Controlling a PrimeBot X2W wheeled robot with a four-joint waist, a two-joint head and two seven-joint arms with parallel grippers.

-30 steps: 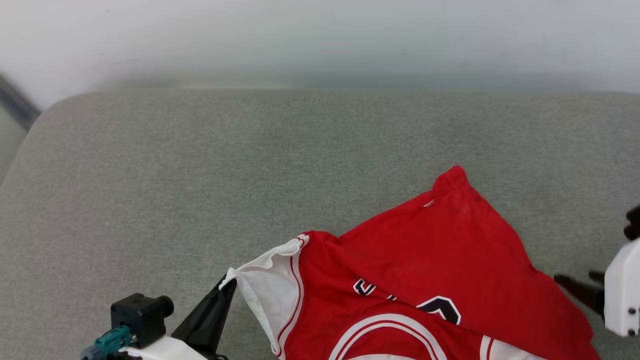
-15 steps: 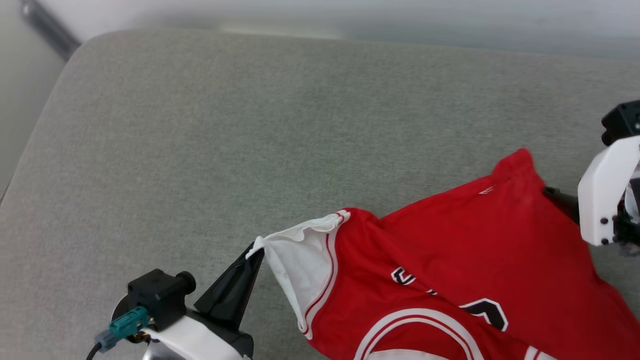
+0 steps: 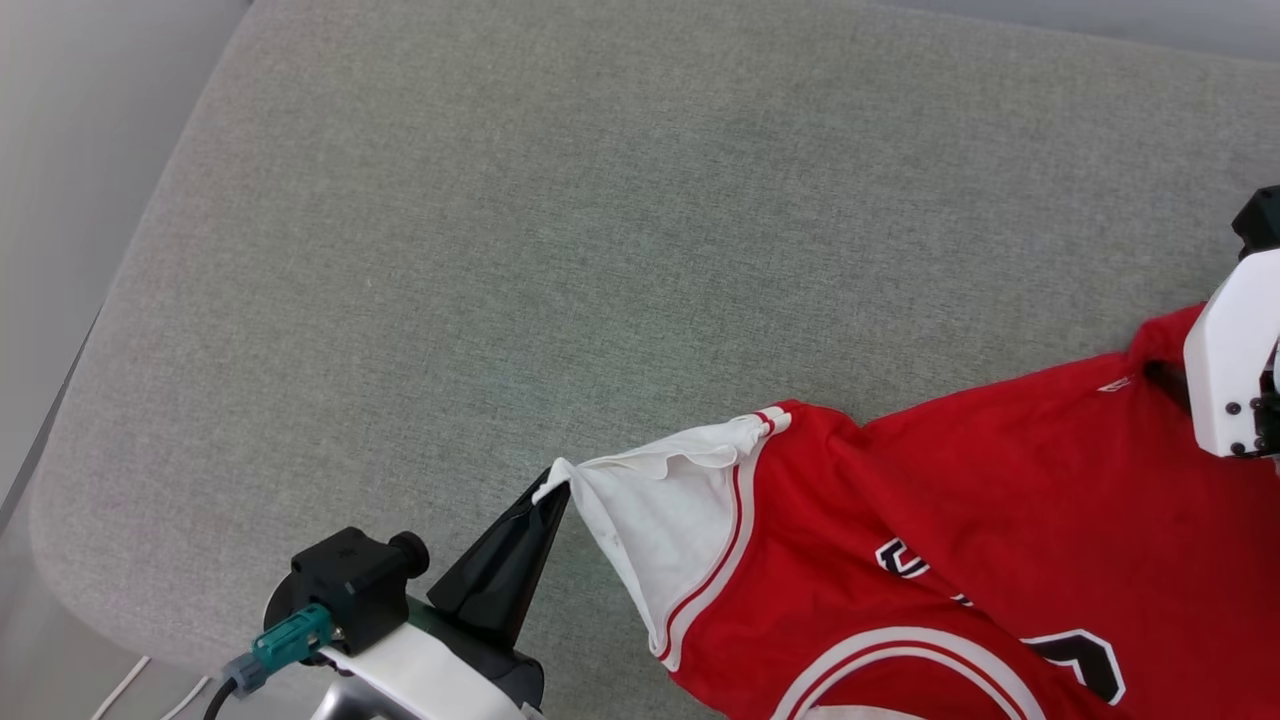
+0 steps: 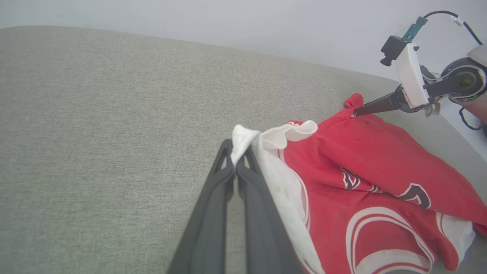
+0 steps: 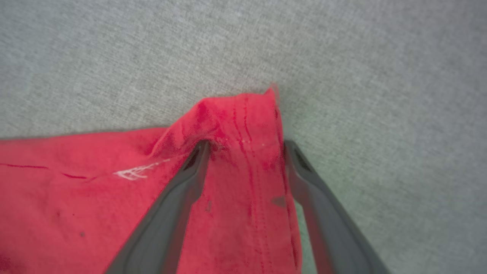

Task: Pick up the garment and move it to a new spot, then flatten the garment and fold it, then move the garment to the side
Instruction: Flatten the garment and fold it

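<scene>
The garment [image 3: 1000,520], red with white sleeves and black-white lettering, lies rumpled on the grey cushion [image 3: 600,250] at the lower right of the head view. My left gripper [image 3: 555,490] is shut on the tip of its white sleeve [image 4: 243,137], which is pulled up into a point. In the right wrist view my right gripper [image 5: 245,146] stands open with its fingers on either side of the garment's far red hem corner [image 5: 236,114]. The left wrist view shows that same right gripper [image 4: 355,112] touching the red corner.
The cushion's rounded left edge [image 3: 60,480] drops off to a pale floor where a white cable [image 3: 120,690] lies. A pale wall [image 4: 228,19] stands behind the cushion. Bare grey cushion stretches across the far and left parts of the head view.
The head camera has turned, shifting the whole picture. My right gripper has come down from beside the garment to its far red corner, staying open. The left gripper keeps hold of the sleeve.
</scene>
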